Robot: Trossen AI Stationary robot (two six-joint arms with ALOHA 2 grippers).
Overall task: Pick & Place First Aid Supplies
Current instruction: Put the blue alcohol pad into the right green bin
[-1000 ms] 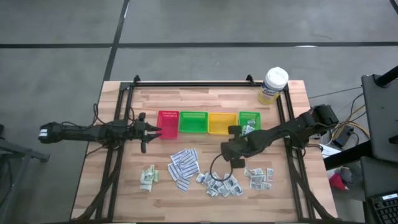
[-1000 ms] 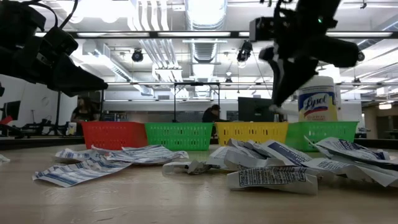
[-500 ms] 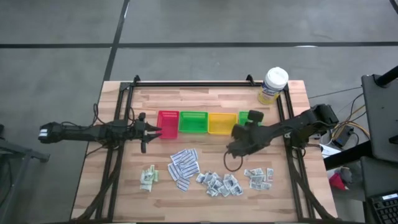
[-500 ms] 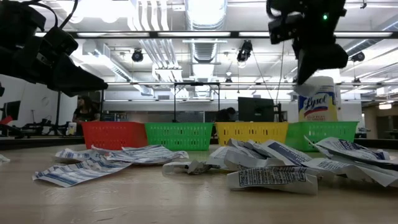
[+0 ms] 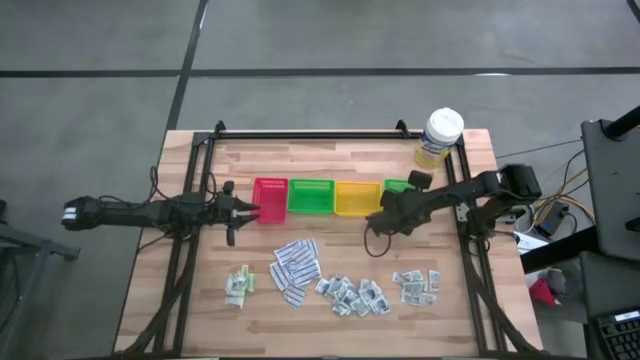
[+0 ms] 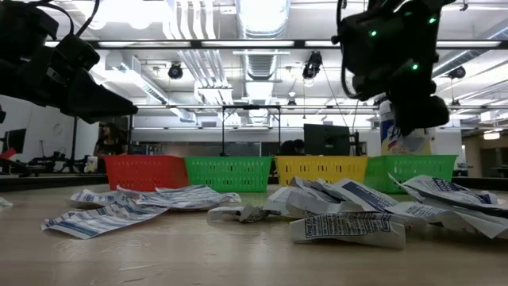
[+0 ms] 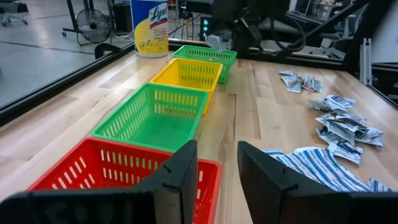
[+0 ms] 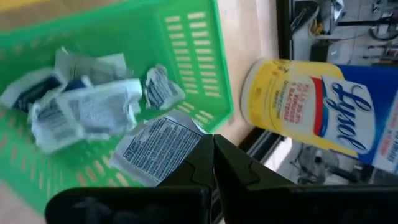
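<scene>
Packets (image 5: pixel 345 288) before trays (image 5: pixel 310 197)

1. A robotics lab or workshop.
2. Exposed ceiling ducts (image 6: pixel 254 59) and strip lights overhead.
3. Monitor (image 6: pixel 325 140) and people at desks at 12 o'clock.
4. Bare concrete floor (image 5: pixel 100 60).

Illumination is even and bright on the high view; the table (image 5: pixel 330 300) shows only faint, soft shadows. On the low view, ceiling strip lights (image 6: pixel 262 16) burn out to white glare, leaving both arms as dark silhouettes. Near packets (image 6: pixel 349 226) are sharp; the room behind is soft. On the right wrist view, the packets in the green tray (image 8: pixel 112 81) show motion blur.
</scene>
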